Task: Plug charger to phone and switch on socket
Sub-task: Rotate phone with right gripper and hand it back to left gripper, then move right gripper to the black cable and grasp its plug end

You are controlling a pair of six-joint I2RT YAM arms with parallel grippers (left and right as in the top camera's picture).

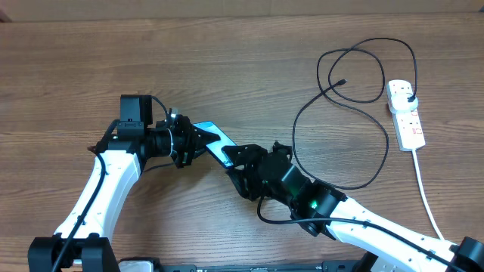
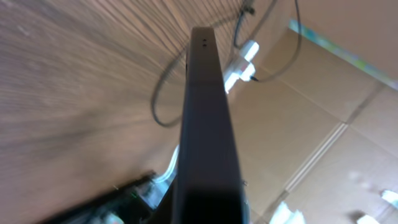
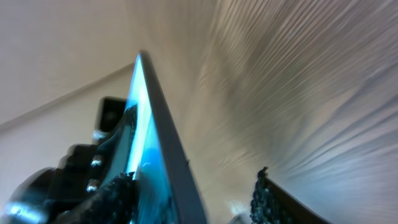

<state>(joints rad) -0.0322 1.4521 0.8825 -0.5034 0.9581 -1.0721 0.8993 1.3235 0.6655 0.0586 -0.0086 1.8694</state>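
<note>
The phone [image 1: 217, 140], its blue screen lit, is held off the wooden table between both arms. My left gripper [image 1: 195, 140] is shut on its left end; in the left wrist view [image 2: 205, 208] the phone's dark edge [image 2: 204, 118] runs up from the jaws. My right gripper [image 1: 240, 162] is open around the phone's right end. In the right wrist view [image 3: 194, 182] the left finger is against the screen [image 3: 144, 143] and the right finger stands well apart. The black charger cable [image 1: 342, 113] lies looped at the right, its plug in the white socket [image 1: 406, 115] and its small connector [image 1: 342, 81] loose on the table.
The socket's thick white cord [image 1: 425, 185] runs down toward the front right edge. The cable loop [image 2: 160, 99] and the socket [image 2: 247, 51] also show in the left wrist view, with cardboard [image 2: 323, 124] beyond the table.
</note>
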